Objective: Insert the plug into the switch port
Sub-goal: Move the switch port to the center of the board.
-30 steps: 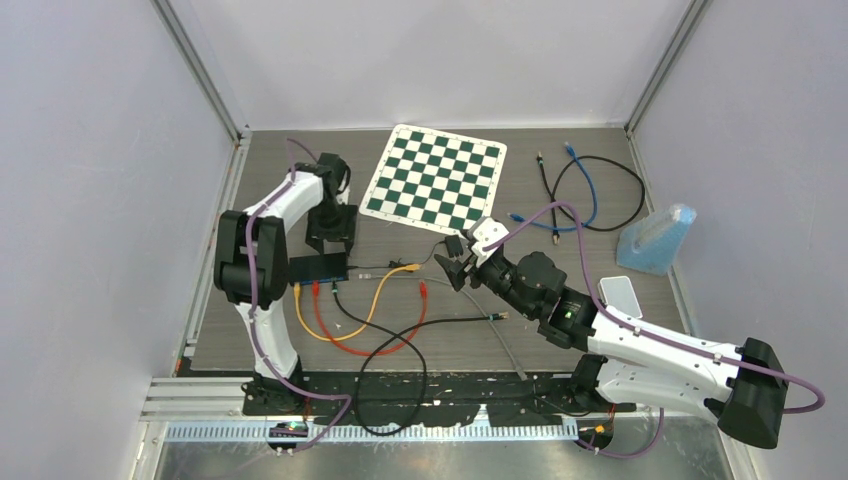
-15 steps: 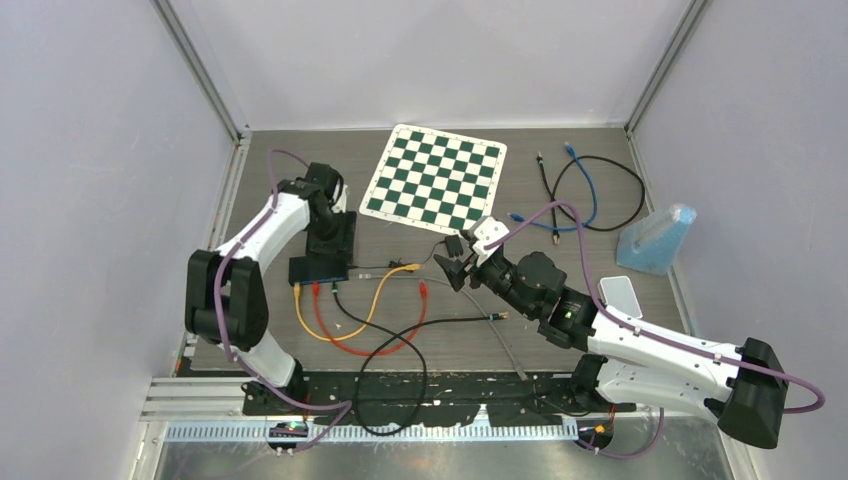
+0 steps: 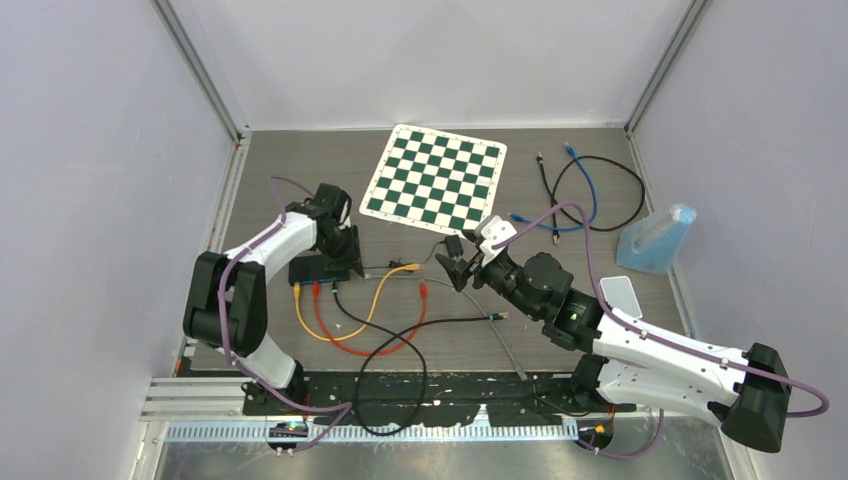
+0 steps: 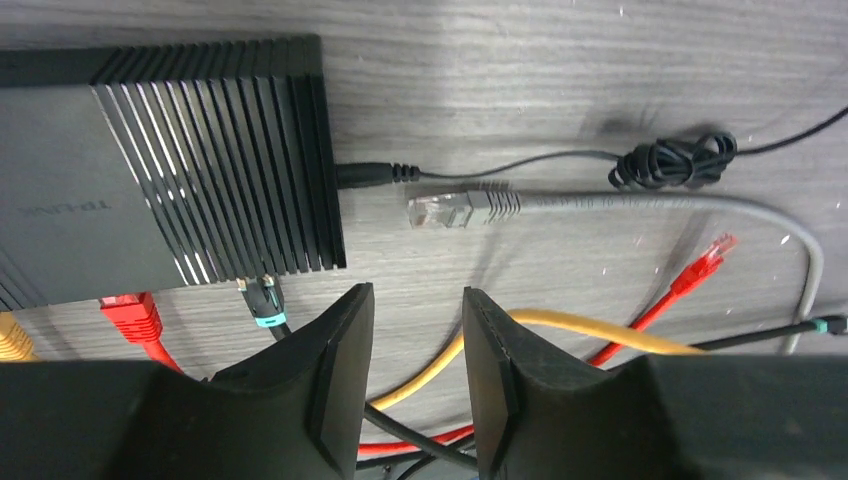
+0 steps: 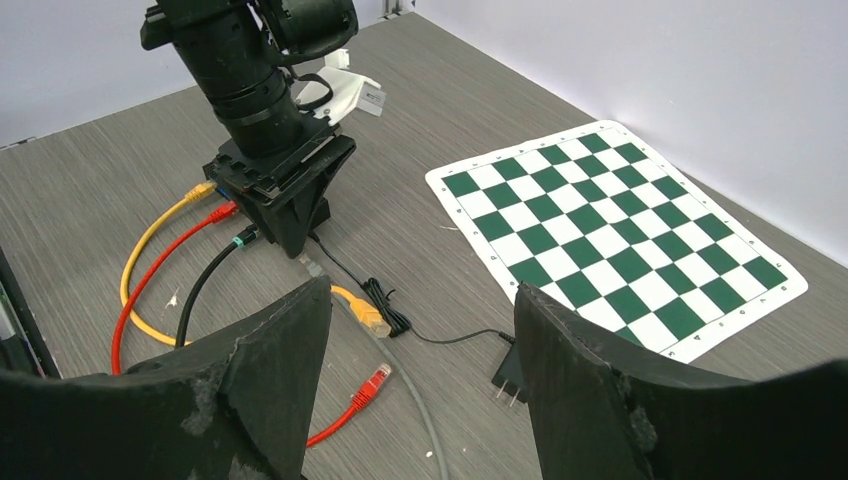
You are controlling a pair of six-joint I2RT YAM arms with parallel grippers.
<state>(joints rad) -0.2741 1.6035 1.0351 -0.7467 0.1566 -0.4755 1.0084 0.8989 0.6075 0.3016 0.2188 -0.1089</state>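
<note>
Left gripper (image 4: pixel 417 305): we note the jaws parted by a narrow gap with nothing between them, so it grips nothing. It hangs tip-down over the table (image 4: pixel 560 60), just off the near right corner of the switch (image 4: pixel 150 190).

Straight ahead of that gap, in the wrist view, lies the grey plug (image 4: pixel 440 212). It is clear-bodied and flat on the table, with its nose towards the switch's side wall but short of it. It is not in any port. Just beside it, the black power lead (image 4: pixel 375 174) is seated in that same side wall.

Along the switch's front edge we count three cables plugged in:
- yellow cable (image 4: pixel 12 340)
- red cable (image 4: pixel 128 312)
- black cable (image 4: pixel 262 300) with a teal boot

Further out lie a loose red plug (image 4: pixel 712 255) and the knotted bundle (image 4: pixel 675 160) of the power lead.

Right gripper (image 5: pixel 422 293): jaws wide apart and empty. It hovers above the table well apart from the switch, facing the left gripper. Below it we see a loose yellow plug (image 5: pixel 368 318) and a power adapter (image 5: pixel 510 375). The chessboard mat (image 5: pixel 615 230) lies off to one side.
</note>
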